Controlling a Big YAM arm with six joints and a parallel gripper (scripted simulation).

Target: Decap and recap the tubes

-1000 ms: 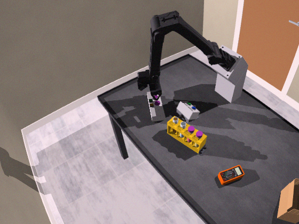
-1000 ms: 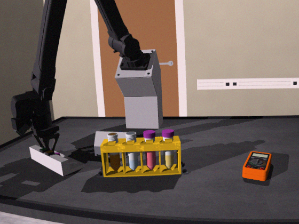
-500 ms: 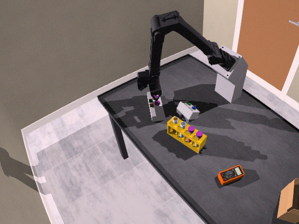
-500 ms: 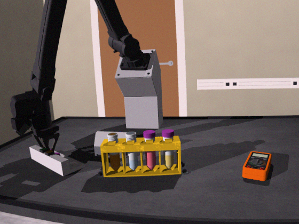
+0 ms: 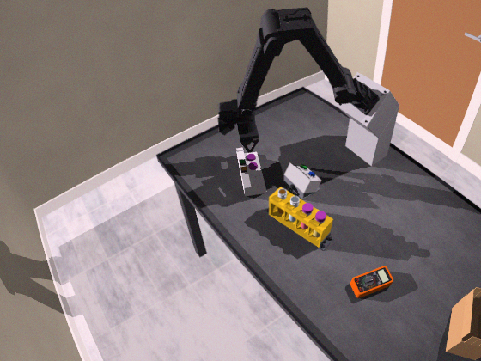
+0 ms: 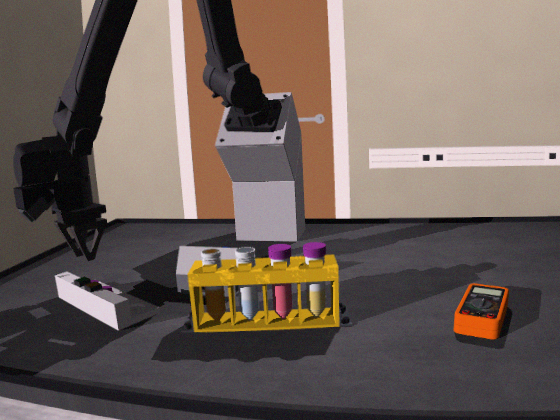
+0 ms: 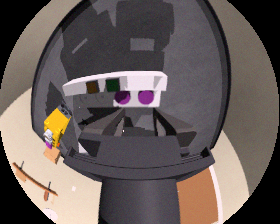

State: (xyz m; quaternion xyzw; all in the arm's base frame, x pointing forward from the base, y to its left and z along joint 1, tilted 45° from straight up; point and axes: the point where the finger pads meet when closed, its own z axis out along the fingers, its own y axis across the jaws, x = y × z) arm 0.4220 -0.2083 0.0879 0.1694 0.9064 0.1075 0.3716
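Black two-finger gripper (image 5: 250,149) (image 6: 87,257) (image 7: 139,110), partly spread, grasping nothing; top view: white oblong cap tray (image 5: 257,184) (image 6: 90,297) (image 7: 145,77) bearing end purple round cap (image 5: 251,157) (image 7: 146,97) and neighbouring purple round cap (image 5: 252,166) (image 7: 122,97); exterior view: fingertips above tray, apart; yellow rack (image 5: 273,195) (image 6: 265,276) (image 7: 57,120), two tubes bare-mouthed, two purple-capped; wrist view: both tray caps beyond the fingers, side by side

Two purple caps (image 5: 251,157) (image 7: 146,97) side by side in white tray (image 5: 256,185) (image 6: 90,299) (image 7: 145,80).
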